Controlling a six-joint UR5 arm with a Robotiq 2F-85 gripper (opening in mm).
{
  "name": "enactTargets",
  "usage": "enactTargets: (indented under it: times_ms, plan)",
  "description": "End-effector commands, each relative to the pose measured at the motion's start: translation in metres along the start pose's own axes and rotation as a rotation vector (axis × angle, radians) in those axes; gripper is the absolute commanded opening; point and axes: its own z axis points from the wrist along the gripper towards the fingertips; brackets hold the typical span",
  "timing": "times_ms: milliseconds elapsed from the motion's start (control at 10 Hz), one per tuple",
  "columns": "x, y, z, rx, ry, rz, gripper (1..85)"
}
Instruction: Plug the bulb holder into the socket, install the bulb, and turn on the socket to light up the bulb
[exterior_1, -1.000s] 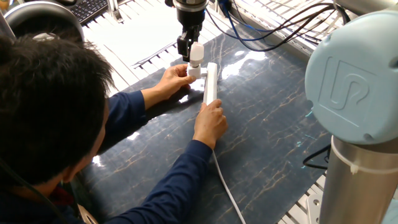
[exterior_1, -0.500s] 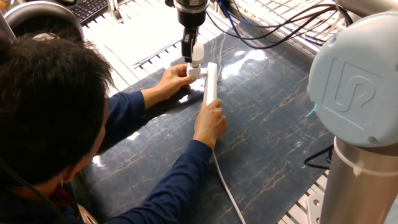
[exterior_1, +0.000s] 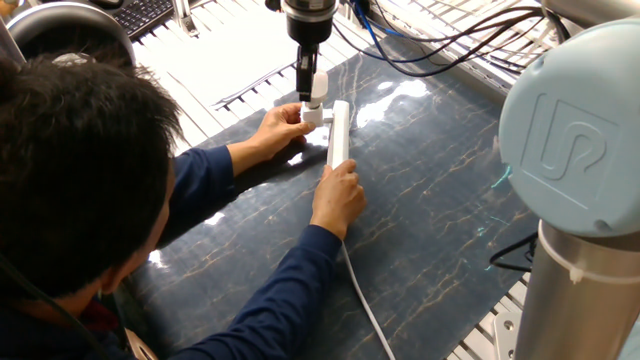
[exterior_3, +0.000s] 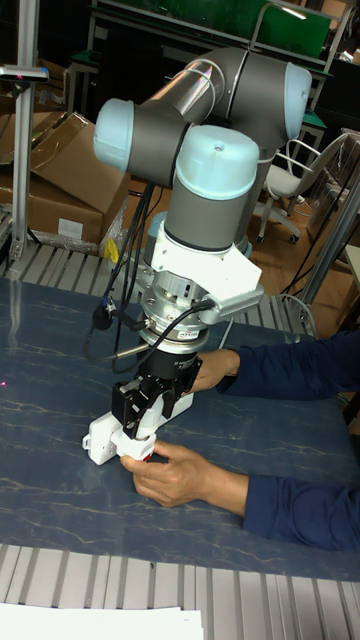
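The white socket (exterior_1: 340, 132) lies on the dark marbled table (exterior_1: 440, 200), its cord (exterior_1: 365, 310) running toward the front. The small white bulb holder (exterior_1: 312, 116) sits against the socket's far left side. The bulb (exterior_1: 317, 88) stands upright on top of the holder. My gripper (exterior_1: 311, 82) comes straight down from above and is shut on the bulb. In the tall fixed view my gripper (exterior_3: 138, 425) hangs over the socket (exterior_3: 100, 440); the holder is in plain view there and the bulb shows between the fingers.
A person leans in from the left. One hand (exterior_1: 280, 128) steadies the holder and the other hand (exterior_1: 340, 195) presses on the socket's near end. My arm's large joint (exterior_1: 575, 120) fills the right foreground. Cables (exterior_1: 440, 45) lie at the back.
My gripper has turned about its vertical axis while staying over the holder, so its fingers now look narrower. The bulb, holder, socket and hands stay in place.
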Motion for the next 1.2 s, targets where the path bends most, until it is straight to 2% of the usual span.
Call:
enactTargets:
  times_ms: [0,200,500,700,1100]
  plan:
    - [0.0014,0.0038,0.0020,-0.016,-0.020,-0.031,58.3]
    - [0.0030,0.0014,0.0028,-0.006,-0.016,-0.079,55.3]
    - [0.0020,0.0032,0.0043,-0.009,-0.025,-0.114,55.3]
    - [0.0025,0.0003,0.0048,0.003,-0.025,-0.154,55.0]
    - [0.0005,0.0007,0.0053,0.014,-0.024,-0.163,43.7]
